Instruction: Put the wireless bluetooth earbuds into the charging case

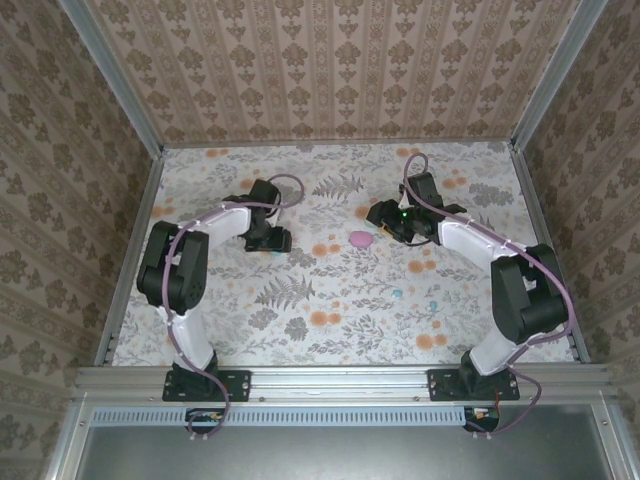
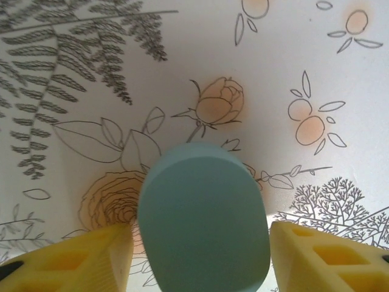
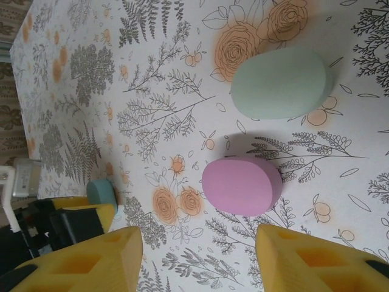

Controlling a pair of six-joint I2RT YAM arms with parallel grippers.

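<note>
In the top view, the left gripper point(image 1: 268, 240) sat low over the blue case point(image 1: 268, 248) at centre left. In its wrist view the yellow fingers point(image 2: 73, 261) stood wide apart. The blue case point(image 2: 203, 219) rose between them, its long axis running up the frame and its lower end cut off by the bottom edge. The left finger was close beside it; I could not tell whether it touched.

In mid-frame of the top view, the pink case point(image 1: 360, 239) lay on the table point(image 1: 300, 320) just left of the right gripper point(image 1: 388, 222). That gripper's fingers point(image 3: 316, 255) were spread and empty. The pink case point(image 3: 242, 185) lay just ahead of their gap, long axis across the frame, and the mint case point(image 3: 279, 82) lay beyond it at upper right.

The earbuds point(image 1: 397, 293) were pale specks at lower right of centre, a second one point(image 1: 433, 305) near the first. They lay well apart from both grippers, nearer the right arm and on its base side, not ahead of its fingers. They were too small to judge their lie. All three cases looked shut, though no seam could be made out.
</note>
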